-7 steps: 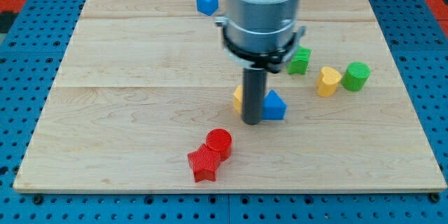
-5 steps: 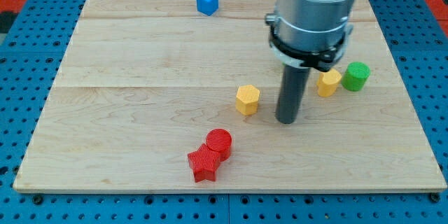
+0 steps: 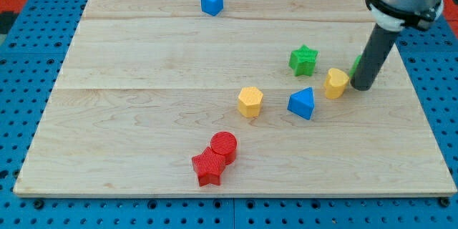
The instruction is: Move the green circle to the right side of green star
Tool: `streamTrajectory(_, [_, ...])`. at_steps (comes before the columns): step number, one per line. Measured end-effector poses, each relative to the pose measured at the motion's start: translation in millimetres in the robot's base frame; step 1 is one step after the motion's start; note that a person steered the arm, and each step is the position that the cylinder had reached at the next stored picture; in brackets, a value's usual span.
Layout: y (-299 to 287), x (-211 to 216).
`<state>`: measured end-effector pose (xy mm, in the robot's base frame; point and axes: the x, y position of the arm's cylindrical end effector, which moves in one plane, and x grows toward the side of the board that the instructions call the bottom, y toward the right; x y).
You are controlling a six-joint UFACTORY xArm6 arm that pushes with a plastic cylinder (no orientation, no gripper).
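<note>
Green circle is almost wholly hidden behind my rod; only a sliver of green shows at the rod's left edge, near the view's right side of the desk. It sits right of the green star, with the yellow heart-like block just below and between them. My tip rests on the desk just to the right of that yellow block and in front of the circle, so close that I cannot tell whether it touches either. There are no fingers on this rig, only the bare rod, so nothing is clenched or released.

As I judge it, I am in the approach step: the tip is at the circle but not yet placed for a clean push. The circle lies already on the star's right, though well apart from it. The next move, I think, calls for bringing the tip round to the circle's far right side and pushing toward the view's left and slightly up, so it ends just beside the star. The yellow block is the risk; a low line of push would drag it along.

Elsewhere, a blue triangular block and a yellow hexagon sit mid-desk, a red circle touches a red star near the bottom, and a blue cube sits at the top.
</note>
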<state>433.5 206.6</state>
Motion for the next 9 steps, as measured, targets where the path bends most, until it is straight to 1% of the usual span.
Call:
streamTrajectory(1, [3.3, 0.3])
streamTrajectory(2, [73.2, -1.5])
streamTrajectory(3, [59.4, -1.5])
streamTrajectory(4, [7.1, -13.0])
streamTrajectory(5, [50.9, -31.0])
streamTrajectory(6, [74.7, -35.1])
streamTrajectory(7, [39.9, -56.8])
streamTrajectory(8, [22.6, -76.5])
streamTrajectory(9, [18.1, -89.5])
